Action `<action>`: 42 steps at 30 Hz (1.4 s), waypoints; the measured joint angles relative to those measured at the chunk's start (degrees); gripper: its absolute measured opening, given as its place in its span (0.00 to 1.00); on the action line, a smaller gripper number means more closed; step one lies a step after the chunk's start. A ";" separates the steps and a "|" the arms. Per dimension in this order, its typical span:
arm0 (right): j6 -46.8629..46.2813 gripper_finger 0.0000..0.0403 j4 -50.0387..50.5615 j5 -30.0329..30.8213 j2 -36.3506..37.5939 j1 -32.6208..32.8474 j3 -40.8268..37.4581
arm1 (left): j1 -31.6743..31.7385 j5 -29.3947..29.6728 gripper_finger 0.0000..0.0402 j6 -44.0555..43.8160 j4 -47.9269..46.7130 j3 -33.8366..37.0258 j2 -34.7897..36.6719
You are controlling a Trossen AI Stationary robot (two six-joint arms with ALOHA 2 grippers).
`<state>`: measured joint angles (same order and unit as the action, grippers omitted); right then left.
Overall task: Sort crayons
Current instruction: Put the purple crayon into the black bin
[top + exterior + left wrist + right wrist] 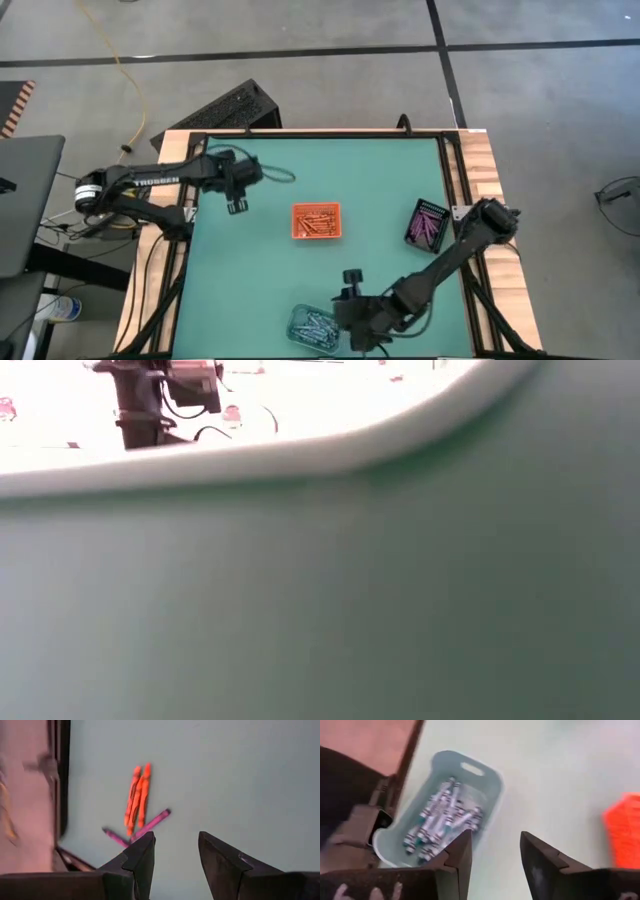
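While the right gripper (495,851) hangs open and empty beside the pale clear tray (485,772) of blue-grey crayons (440,822), I keep the left gripper (176,851) parted, empty, near loose orange and magenta crayons (137,802); crossed sticks risk a double pickup.

Colours across the sorting table – green mat, three trays

Green mat (260,260) is showing teal inside a pale wood border (480,150); orange tray (316,221) is holding orange-red crayons (318,222); black tray (427,224) is carrying purple-magenta crayons (429,226); clear bluish tray (440,815) is holding blue-grey crayons (440,827) with dark bands; loose orange crayons (137,800) and magenta crayons (150,825) are lying on the mat; both arms are showing dark
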<state>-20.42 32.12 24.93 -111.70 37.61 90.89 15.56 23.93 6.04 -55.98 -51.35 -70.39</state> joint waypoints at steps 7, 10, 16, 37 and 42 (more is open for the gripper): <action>-6.15 0.36 10.87 12.48 2.23 6.45 0.00 | 15.78 -4.79 0.35 -2.67 1.08 0.00 0.00; -9.80 0.35 14.34 14.45 2.01 8.78 0.00 | 21.54 -5.66 0.35 -3.27 2.36 0.00 -0.05; -15.91 0.33 17.03 18.74 1.84 11.74 -0.33 | 29.71 -6.43 0.35 -3.28 2.66 0.00 -4.72; -19.53 0.33 17.11 23.19 1.82 14.07 -0.35 | 40.89 -7.88 0.35 -1.33 8.25 0.02 -21.73; -19.70 0.33 17.11 23.19 1.80 14.07 -0.35 | 40.88 -8.27 0.35 -1.38 8.19 0.02 -21.73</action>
<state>-40.12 49.24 48.12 -109.91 51.68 90.54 56.45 15.66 4.66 -47.79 -51.33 -92.12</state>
